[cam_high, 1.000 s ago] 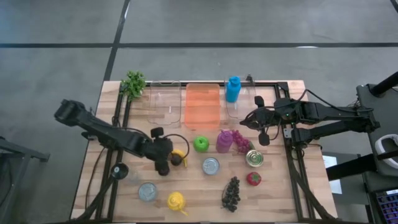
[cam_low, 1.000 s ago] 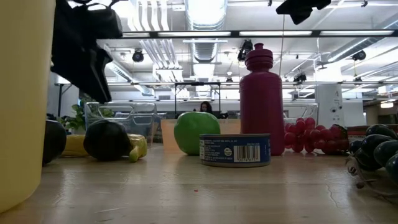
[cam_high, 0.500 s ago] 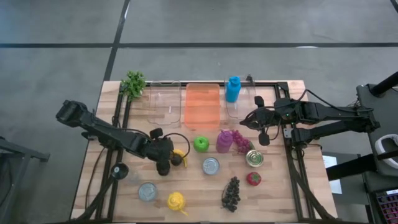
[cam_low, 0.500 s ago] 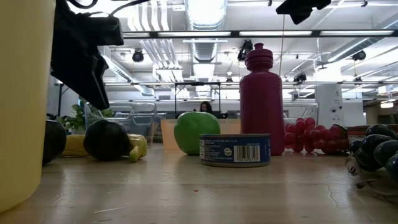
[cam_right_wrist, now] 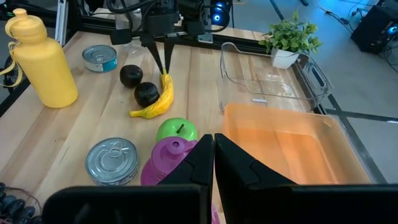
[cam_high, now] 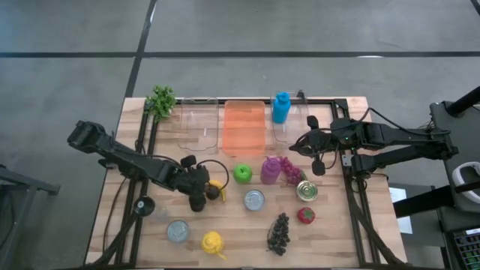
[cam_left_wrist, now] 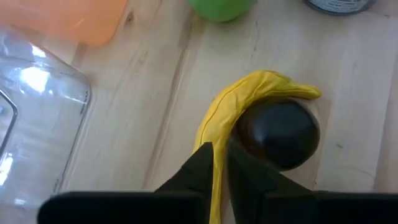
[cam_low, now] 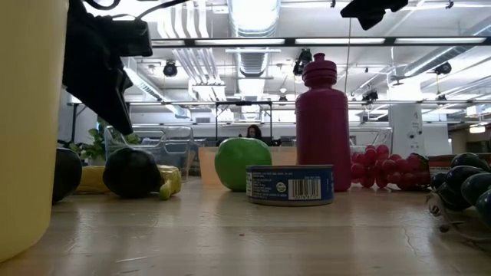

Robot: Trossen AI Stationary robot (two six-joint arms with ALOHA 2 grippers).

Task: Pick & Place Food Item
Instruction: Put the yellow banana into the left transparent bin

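Note:
A yellow banana (cam_high: 217, 184) lies flat on the wooden table, curled around a dark round fruit (cam_high: 213, 194); the left wrist view shows both, banana (cam_left_wrist: 219, 115) and fruit (cam_left_wrist: 280, 134). My left gripper (cam_left_wrist: 219, 154) hangs just above the banana's near end. Its fingers are together but for a narrow slit, through which yellow shows. In the low view, my left gripper's (cam_low: 123, 126) tip stands clear above the fruit (cam_low: 132, 172). My right gripper (cam_high: 296, 145) waits, shut, above the red grapes (cam_high: 289, 171).
Around the banana stand a green apple (cam_high: 241, 174), a magenta bottle (cam_high: 270, 169), a can (cam_high: 254, 200) and a second dark fruit (cam_right_wrist: 131, 75). An orange bin (cam_high: 244, 126) and a clear bin (cam_high: 199, 120) sit at the far edge. A yellow bottle (cam_high: 213, 242) and dark grapes (cam_high: 279, 232) lie near.
My left gripper has come down a little toward the banana. The banana and the dark fruit have stayed where they were.

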